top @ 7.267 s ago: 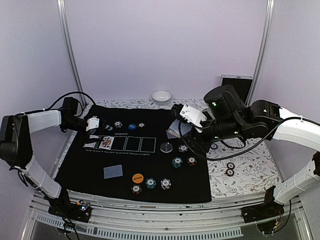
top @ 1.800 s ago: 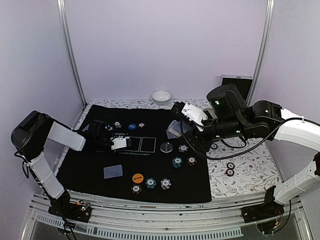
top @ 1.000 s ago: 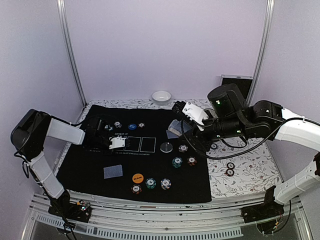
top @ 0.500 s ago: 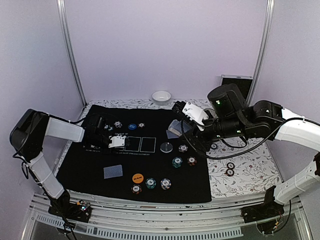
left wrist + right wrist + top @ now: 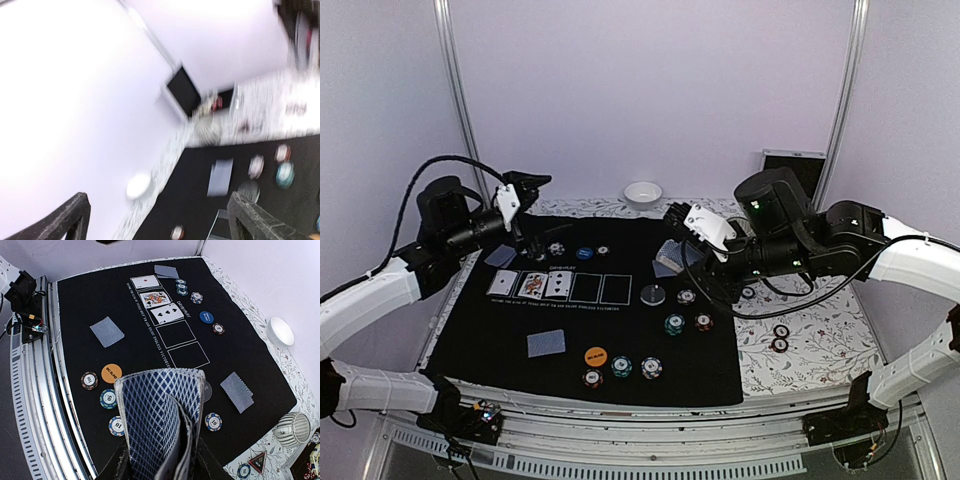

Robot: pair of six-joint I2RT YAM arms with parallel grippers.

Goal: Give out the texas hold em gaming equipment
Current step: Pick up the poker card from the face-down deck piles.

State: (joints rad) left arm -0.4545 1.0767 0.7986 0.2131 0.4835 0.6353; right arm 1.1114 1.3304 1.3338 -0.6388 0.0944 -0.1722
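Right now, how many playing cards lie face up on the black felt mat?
3, side by side in the white-outlined boxes: a red-pip card, a face card, a black-pip card. None seems hidden.

Three face-up cards (image 5: 156, 299), deck (image 5: 160, 410) upright, chips (image 5: 108, 399) scattered

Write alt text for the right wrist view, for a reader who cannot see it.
The right gripper holds a deck of blue-backed cards close to the camera, above a black mat. On the mat, three face-up cards fill printed boxes, two boxes are empty, and an orange disc lies beside striped chips.
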